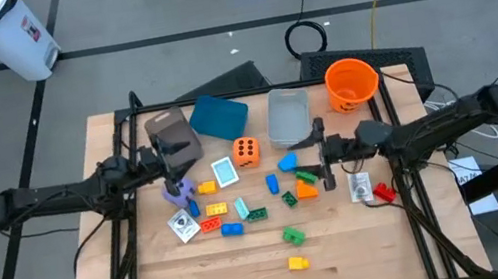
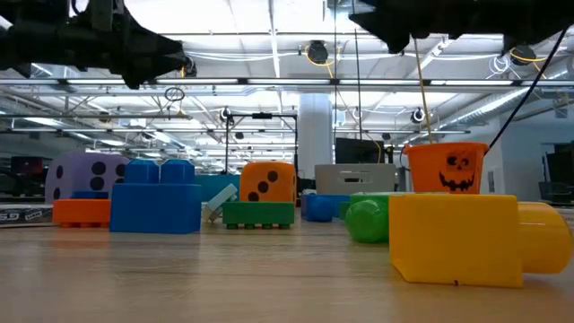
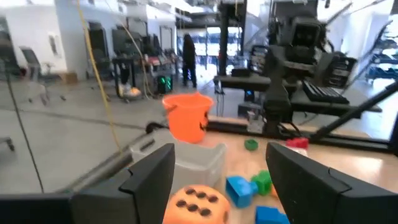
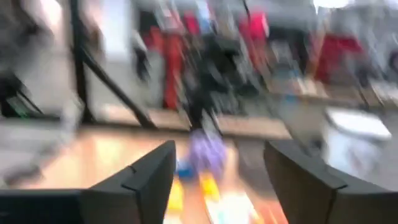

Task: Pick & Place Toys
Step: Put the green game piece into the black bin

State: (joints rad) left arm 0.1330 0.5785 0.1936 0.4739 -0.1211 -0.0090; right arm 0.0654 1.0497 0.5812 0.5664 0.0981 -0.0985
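Showing person [image 3: 188, 53] beyond orange die [image 3: 193, 204]

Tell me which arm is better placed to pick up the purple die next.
Left. In the high view the left tool hangs almost directly above the purple die, open and empty. The right tool is across the toys, near the orange brick.

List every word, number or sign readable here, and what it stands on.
No word or number reads.
Orange bucket: black jack-o'-lantern face, no letters.
Orange die and purple die: black pips only.
Cards: print too small.
White bin: red-and-dark label, too small.
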